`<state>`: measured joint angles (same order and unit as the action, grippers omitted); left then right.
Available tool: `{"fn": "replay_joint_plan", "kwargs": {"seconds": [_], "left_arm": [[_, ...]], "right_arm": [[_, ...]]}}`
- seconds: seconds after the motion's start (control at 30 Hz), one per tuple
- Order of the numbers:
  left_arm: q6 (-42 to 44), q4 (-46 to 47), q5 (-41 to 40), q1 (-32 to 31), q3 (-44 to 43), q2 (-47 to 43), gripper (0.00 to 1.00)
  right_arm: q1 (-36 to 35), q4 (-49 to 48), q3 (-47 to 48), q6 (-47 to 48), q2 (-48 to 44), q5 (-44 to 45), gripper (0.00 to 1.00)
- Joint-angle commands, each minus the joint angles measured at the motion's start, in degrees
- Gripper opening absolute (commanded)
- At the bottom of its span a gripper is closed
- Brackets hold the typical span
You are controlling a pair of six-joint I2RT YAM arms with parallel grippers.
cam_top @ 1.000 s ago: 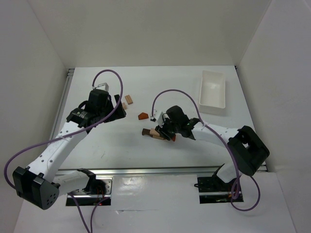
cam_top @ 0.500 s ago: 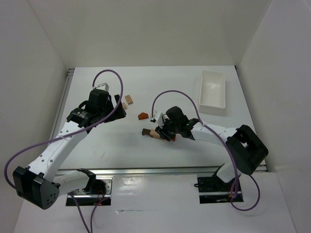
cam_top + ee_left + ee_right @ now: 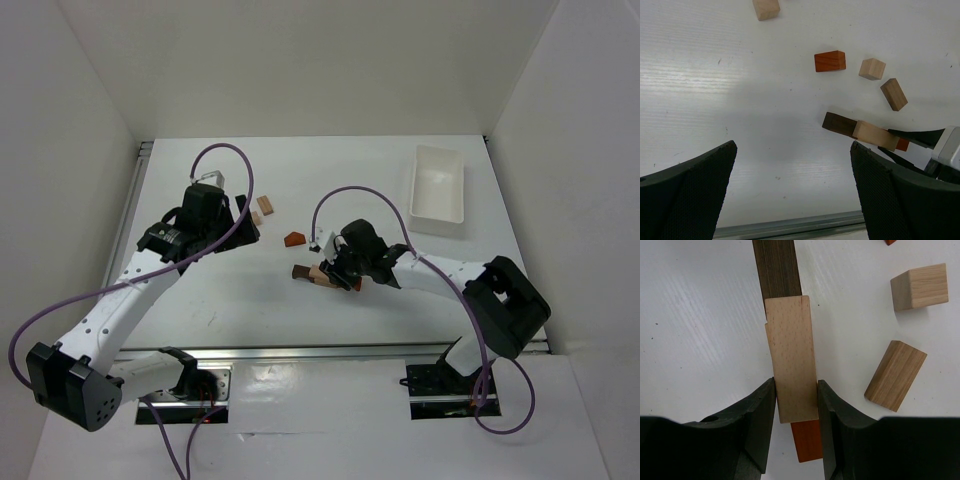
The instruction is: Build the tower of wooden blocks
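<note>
The right end effector [image 3: 795, 392] gripped the light tan bar [image 3: 790, 355] by its long sides. The bar lay across a dark bar [image 3: 777, 270] and a reddish bar [image 3: 807, 440] at mid-desk [image 3: 250, 300]. The left end effector [image 3: 792, 146] hung wide open and empty. The pieces looked light, stiff and smooth, and likely to slide.
</note>
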<state>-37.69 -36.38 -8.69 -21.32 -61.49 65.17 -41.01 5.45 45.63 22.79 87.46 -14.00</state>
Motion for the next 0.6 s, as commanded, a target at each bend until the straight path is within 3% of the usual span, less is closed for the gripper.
{"fn": "replay_joint_plan", "kwargs": {"seconds": [0.0, 0.57], "left_arm": [[1.30, 0.96, 0.07, -0.21, 0.23, 0.05, 1.00], [1.83, 0.96, 0.07, -0.21, 0.23, 0.58, 1.00]], "right_arm": [[-0.29, -2.90, 0.43, 0.68, 0.17, 0.64, 0.34], [-0.29, -1.86, 0.95, 4.90, -0.89, -3.75, 0.37]]}}
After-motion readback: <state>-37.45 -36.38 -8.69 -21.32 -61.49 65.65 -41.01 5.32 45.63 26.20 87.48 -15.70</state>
